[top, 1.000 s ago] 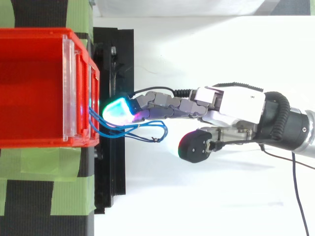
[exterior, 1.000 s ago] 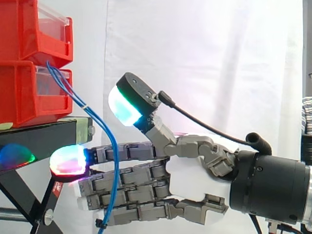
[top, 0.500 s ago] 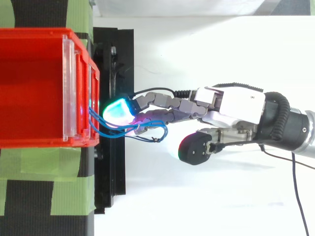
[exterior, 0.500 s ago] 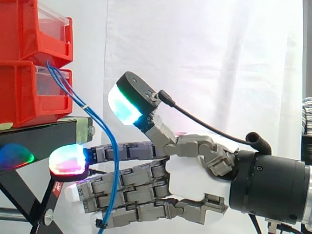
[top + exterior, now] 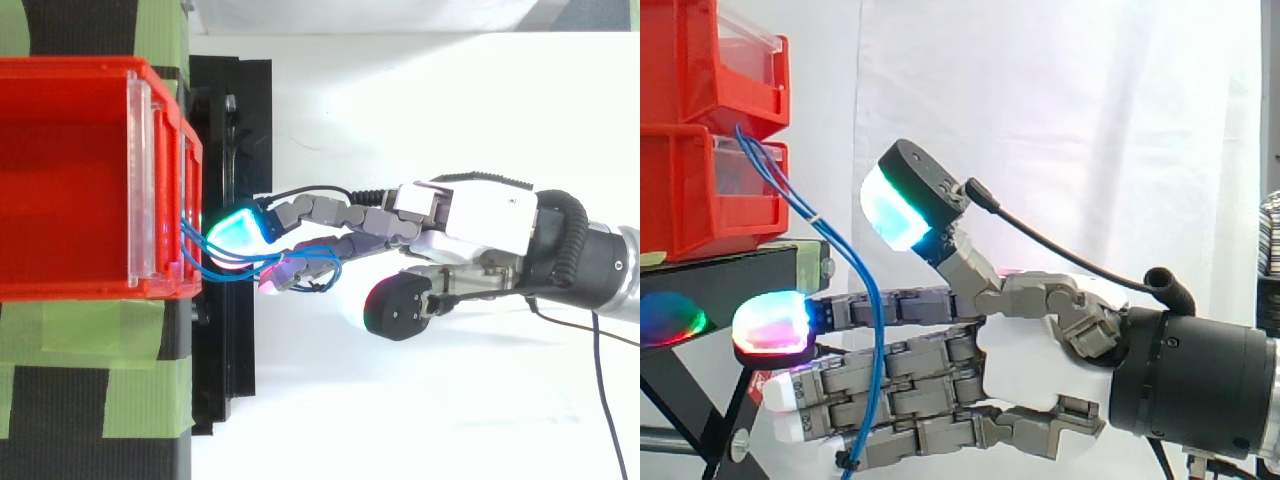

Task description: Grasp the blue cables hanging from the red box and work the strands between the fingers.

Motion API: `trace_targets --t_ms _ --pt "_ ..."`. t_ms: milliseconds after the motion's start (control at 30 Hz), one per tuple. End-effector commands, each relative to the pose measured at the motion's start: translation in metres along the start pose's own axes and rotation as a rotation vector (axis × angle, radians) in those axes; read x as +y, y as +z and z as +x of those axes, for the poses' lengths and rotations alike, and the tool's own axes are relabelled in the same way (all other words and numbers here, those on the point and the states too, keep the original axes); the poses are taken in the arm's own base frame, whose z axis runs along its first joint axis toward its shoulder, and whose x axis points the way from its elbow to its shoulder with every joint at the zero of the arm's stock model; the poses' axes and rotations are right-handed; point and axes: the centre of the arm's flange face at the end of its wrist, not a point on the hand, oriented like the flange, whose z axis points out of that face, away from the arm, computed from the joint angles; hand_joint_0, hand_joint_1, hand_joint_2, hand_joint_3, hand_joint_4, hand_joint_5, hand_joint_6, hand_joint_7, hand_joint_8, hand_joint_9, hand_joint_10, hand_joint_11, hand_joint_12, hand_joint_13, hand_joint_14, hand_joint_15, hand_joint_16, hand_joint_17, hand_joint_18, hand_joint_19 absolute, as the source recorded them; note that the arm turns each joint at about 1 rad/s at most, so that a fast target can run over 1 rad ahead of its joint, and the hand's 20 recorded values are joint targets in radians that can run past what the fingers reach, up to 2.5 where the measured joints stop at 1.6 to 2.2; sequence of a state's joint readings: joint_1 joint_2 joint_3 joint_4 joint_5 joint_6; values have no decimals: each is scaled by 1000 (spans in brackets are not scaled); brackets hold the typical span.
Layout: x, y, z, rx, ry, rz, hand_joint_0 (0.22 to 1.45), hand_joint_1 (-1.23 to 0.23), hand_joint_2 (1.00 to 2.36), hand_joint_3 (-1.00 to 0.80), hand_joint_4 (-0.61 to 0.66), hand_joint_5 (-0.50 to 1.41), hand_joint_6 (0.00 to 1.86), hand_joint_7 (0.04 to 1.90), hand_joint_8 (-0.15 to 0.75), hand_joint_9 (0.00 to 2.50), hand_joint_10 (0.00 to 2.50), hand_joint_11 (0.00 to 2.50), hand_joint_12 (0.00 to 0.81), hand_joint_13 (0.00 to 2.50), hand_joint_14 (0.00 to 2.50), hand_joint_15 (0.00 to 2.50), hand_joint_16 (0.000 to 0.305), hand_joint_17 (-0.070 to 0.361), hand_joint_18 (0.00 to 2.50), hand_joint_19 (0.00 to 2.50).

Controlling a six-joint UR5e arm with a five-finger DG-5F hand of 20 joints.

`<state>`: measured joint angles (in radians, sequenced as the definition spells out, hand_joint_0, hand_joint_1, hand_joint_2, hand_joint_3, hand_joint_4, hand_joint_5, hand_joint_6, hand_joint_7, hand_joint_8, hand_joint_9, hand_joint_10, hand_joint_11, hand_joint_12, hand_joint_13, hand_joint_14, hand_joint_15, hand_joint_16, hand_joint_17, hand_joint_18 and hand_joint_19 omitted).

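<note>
while the cables (image 5: 876, 320) hang from the red bin (image 5: 690, 190), the hand (image 5: 1030, 365) reaches left, fingers straight, thumb raised, strands draped across them.

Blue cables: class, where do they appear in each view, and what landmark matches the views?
Side view: blue cables hang left of centre, from the red bins down across the hand.
Top view: left of centre, looping from the bins' front to the hand.
Shared landmark: the red bins.

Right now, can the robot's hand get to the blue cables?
Probably yes. The hand's straight fingers reach across the blue cables hanging from the red box, and nothing stands between them. The thumb is raised off the strands, so they don't look gripped yet.
</note>
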<state>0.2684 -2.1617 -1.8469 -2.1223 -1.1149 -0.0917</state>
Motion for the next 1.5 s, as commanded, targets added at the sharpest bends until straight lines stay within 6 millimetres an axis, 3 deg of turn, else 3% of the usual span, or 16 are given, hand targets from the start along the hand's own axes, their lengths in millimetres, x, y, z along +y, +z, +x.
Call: trace_targets --t_ms 0,933,1467 --pt "-1 0 -1 -1 1 0 733 -352 1000 -1000 208 -319 4 644 380 580 7 365 398 475 9 340 57 128 469 365" --pt "0 0 0 0 6 -1 751 -373 1000 -1000 242 -251 5 651 410 792 12 545 425 762 16 529 53 119 636 359" --pt "0 0 0 0 6 -1 776 -416 1000 -1000 266 -188 5 666 422 1017 16 818 444 1005 21 806 50 113 791 421"
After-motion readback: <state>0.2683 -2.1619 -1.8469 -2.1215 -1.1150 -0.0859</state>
